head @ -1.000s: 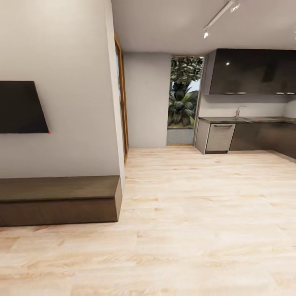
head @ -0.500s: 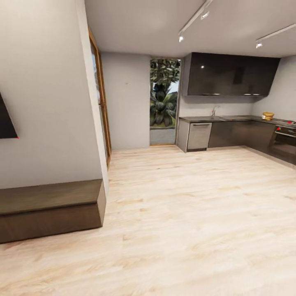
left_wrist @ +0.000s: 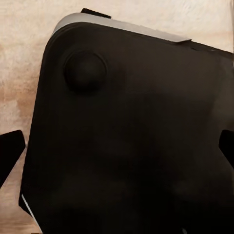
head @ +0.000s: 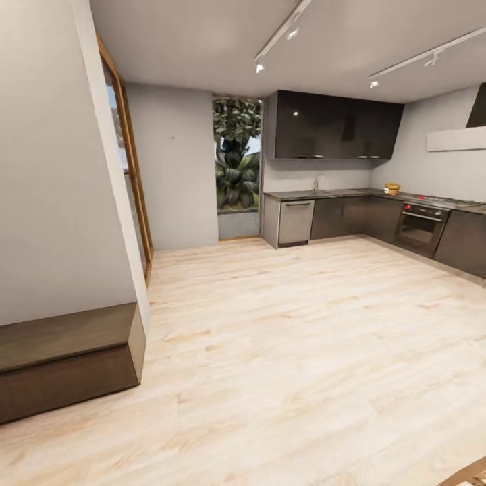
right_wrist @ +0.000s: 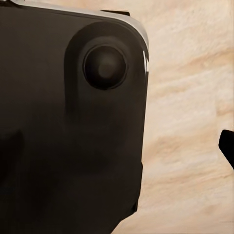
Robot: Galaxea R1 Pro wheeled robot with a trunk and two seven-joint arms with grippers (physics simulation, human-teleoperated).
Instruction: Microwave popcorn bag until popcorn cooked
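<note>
The kitchen stands far off at the right of the head view, its grey countertop (head: 351, 193) running under dark glossy cabinets (head: 337, 126). A small tan-yellow thing (head: 391, 188) sits on that countertop, too small to identify. The popcorn bag and the microwave are out of view. In the left wrist view my left gripper (left_wrist: 117, 148) is open, with a dark fingertip (left_wrist: 10, 148) at each side over my black base (left_wrist: 131, 97). My right gripper (right_wrist: 117, 148) also hangs open above the base, one fingertip (right_wrist: 227, 146) over pale floor.
Wide pale wood floor (head: 290, 337) lies between me and the kitchen. A low dark wooden bench (head: 64, 358) and a wall corner (head: 111, 202) are close on the left. A black-and-steel oven (head: 420, 227), a white hood (head: 455, 138) and a steel dishwasher (head: 295, 222) line the cabinets.
The head view has swung right: the wall TV has left the picture, the bench has slid left, and the oven, hood and more countertop have come in.
</note>
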